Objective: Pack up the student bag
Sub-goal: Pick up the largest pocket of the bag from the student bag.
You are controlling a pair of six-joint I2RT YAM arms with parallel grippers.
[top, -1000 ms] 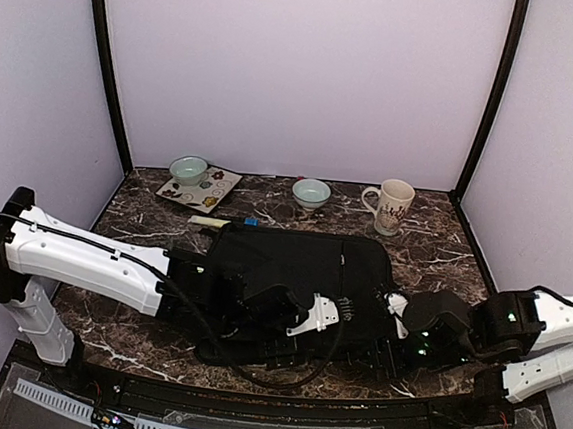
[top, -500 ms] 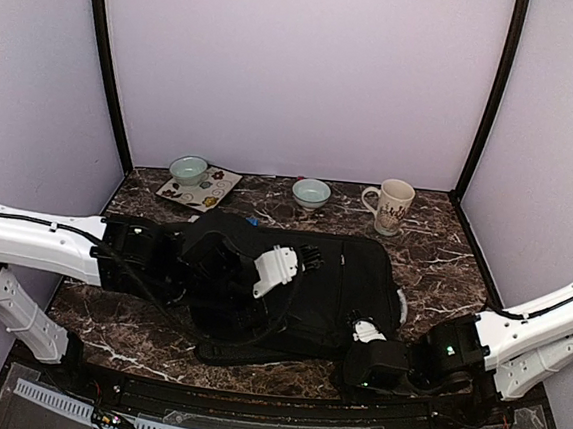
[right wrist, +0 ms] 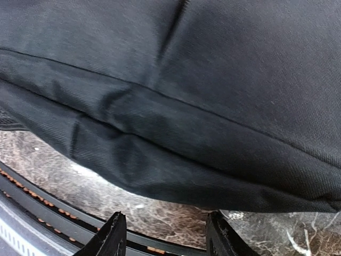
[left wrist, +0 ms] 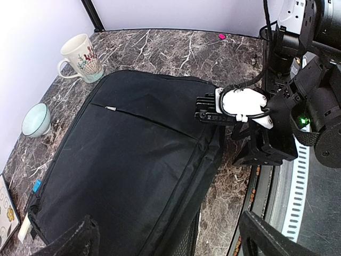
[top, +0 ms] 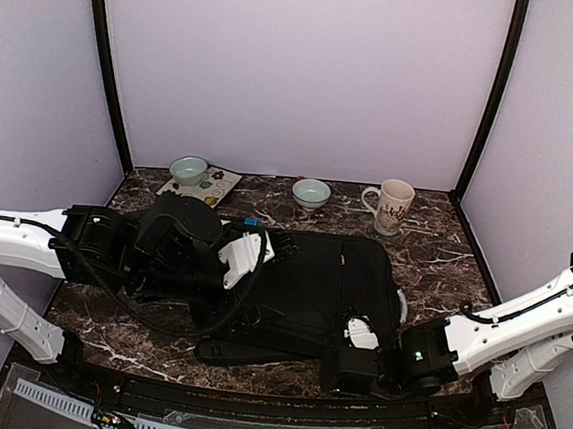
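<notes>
The student bag (top: 311, 282) is a large black backpack lying flat in the middle of the marble table. It fills the left wrist view (left wrist: 133, 160), closed, with a zipper line across its top. My left gripper (top: 274, 244) hovers over the bag's left part, its jaws wide open (left wrist: 176, 245) and nothing between them. My right gripper (top: 357, 323) sits low at the bag's near edge. Its black fingers (left wrist: 208, 109) reach the bag's side seam. In the right wrist view the gripper (right wrist: 166, 240) is open over bare marble, just below the bag's edge (right wrist: 176, 160).
A white mug (top: 392, 206) stands at the back right, a pale green bowl (top: 312, 192) at the back middle. Another bowl (top: 189, 170) rests on a patterned plate (top: 213, 196) at the back left. A small blue-tipped item (top: 251, 221) lies by the bag's far edge.
My left arm has drawn back to the left and lifted from the bag's front to over its left part. The right arm has swung down to the bag's near edge, jaws narrowing.
</notes>
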